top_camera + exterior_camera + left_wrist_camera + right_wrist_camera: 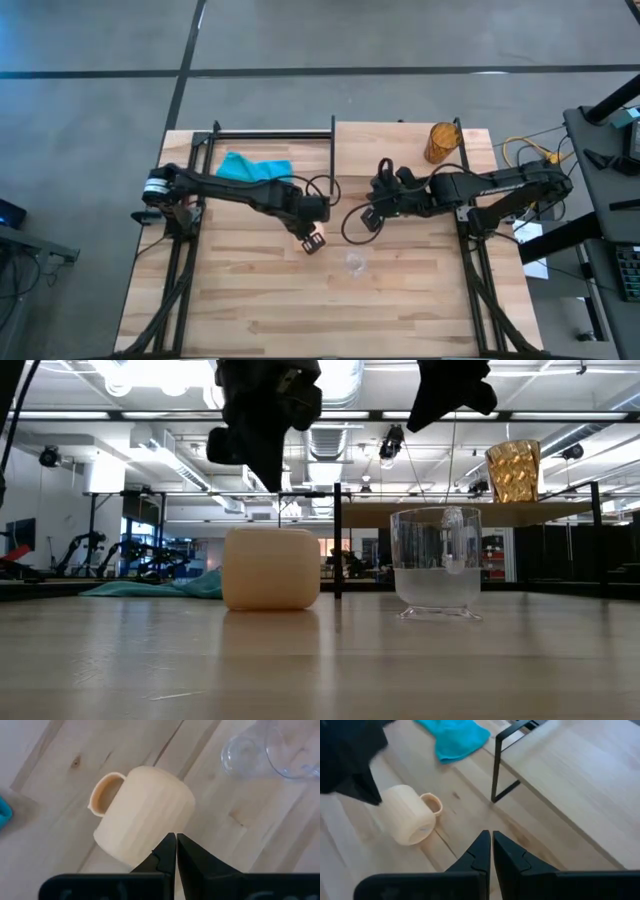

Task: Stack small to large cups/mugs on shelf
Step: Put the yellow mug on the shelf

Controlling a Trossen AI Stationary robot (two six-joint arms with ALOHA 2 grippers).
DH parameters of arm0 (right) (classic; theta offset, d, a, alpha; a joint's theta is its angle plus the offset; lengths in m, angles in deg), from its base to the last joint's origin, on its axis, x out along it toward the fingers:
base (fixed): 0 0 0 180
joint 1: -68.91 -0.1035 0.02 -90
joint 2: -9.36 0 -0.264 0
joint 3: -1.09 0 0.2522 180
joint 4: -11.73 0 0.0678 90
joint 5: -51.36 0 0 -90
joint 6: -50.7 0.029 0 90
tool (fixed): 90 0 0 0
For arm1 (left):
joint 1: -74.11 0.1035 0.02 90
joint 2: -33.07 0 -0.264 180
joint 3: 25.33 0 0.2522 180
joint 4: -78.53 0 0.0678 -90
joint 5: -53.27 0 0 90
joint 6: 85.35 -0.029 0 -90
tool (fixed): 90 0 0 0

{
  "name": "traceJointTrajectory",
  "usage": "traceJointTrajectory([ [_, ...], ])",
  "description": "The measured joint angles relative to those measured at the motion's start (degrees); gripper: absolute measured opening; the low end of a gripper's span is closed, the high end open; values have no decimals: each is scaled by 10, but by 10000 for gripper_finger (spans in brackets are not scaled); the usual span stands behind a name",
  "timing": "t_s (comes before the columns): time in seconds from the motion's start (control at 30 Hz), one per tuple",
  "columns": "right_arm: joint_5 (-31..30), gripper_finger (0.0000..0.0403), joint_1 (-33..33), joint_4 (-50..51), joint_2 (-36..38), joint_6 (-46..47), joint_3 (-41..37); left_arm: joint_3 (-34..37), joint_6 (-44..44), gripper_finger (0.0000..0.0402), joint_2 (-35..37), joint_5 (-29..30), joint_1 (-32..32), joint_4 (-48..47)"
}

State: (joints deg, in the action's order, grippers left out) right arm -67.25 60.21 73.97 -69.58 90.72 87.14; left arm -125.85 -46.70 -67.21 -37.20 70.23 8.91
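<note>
The pale orange mug (314, 243) seems to lie on its side on the table, its handle (104, 795) out to one side. My left gripper (308, 226) is shut and hovers just above the mug (270, 568), with a gap showing in the low view. The clear glass cup (354, 262) stands upright on the table right of the mug (437, 560). The brown cup (440, 142) stands on the far right part of the shelf (400, 150). My right gripper (374, 208) is shut and raised above the table near the shelf's front edge.
A teal cloth (255, 167) lies on the table's far left, under a black frame (270, 133). A black shelf post (494, 770) stands between the cloth and the shelf board. Cables (520, 150) lie beyond the table's right edge. The near half of the tabletop (300, 310) holds only the glass cup.
</note>
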Motion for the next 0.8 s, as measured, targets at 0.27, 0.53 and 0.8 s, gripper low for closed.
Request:
traceJointTrajectory([
  [0.27, 1, 13, 2, 6, 0, -2, 1, 56, 89, 0, 100, 2, -7, 3],
  [0.53, 0, 13, 3, 6, 0, -2, -1, 227, 237, 0, 227, 13, -28, 160],
  [0.8, 0, 13, 3, 6, 0, -2, -2, 413, 341, 0, 288, 39, -41, 441],
])
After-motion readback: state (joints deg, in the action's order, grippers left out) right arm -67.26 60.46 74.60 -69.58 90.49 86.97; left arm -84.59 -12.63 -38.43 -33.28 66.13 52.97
